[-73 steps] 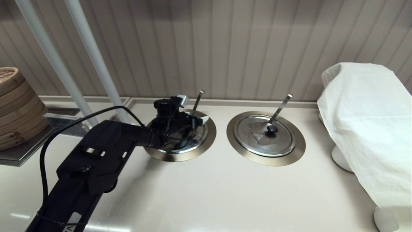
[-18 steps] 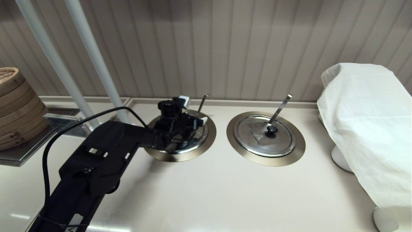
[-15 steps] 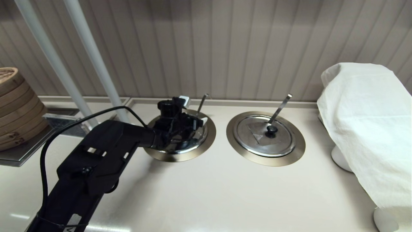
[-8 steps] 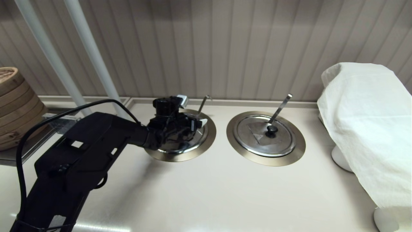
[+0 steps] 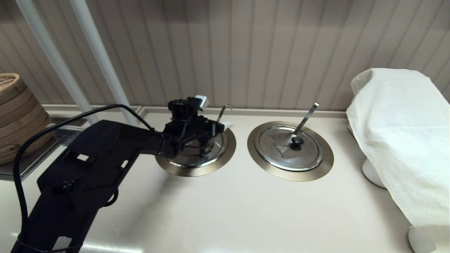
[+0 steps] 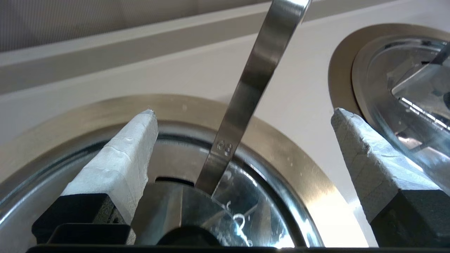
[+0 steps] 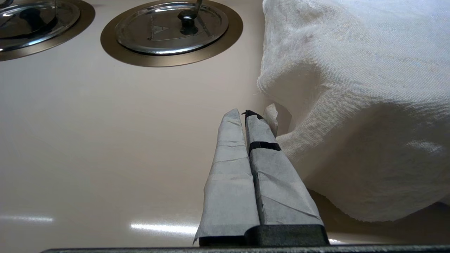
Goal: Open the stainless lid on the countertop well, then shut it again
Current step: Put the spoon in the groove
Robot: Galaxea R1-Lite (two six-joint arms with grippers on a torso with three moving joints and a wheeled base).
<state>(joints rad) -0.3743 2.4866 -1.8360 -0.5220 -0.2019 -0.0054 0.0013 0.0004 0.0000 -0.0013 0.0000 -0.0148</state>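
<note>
The stainless lid point(image 5: 208, 156) lies flat in the countertop well point(image 5: 226, 151), the left one of two. Its hook-tipped ladle handle point(image 5: 221, 112) sticks up at the far side. My left gripper point(image 5: 213, 112) hovers just above the lid, open, holding nothing. In the left wrist view the white fingers point(image 6: 119, 165) stand wide apart on either side of the ladle handle point(image 6: 253, 80), with the lid point(image 6: 253, 214) and its black knob point(image 6: 186, 240) below them. My right gripper point(image 7: 242, 114) is shut and empty, low over the counter near the front right.
The twin lid point(image 5: 288, 147) with its straight ladle handle point(image 5: 306, 117) sits in the right ring. A white cloth point(image 5: 404, 133) covers things at the right. Bamboo steamers point(image 5: 15, 116) stand at the far left, with two white poles point(image 5: 102, 63) behind.
Since 4.9 s ago the ladle handle's tip has shifted slightly right. In the last second my left gripper has risen a little above the lid.
</note>
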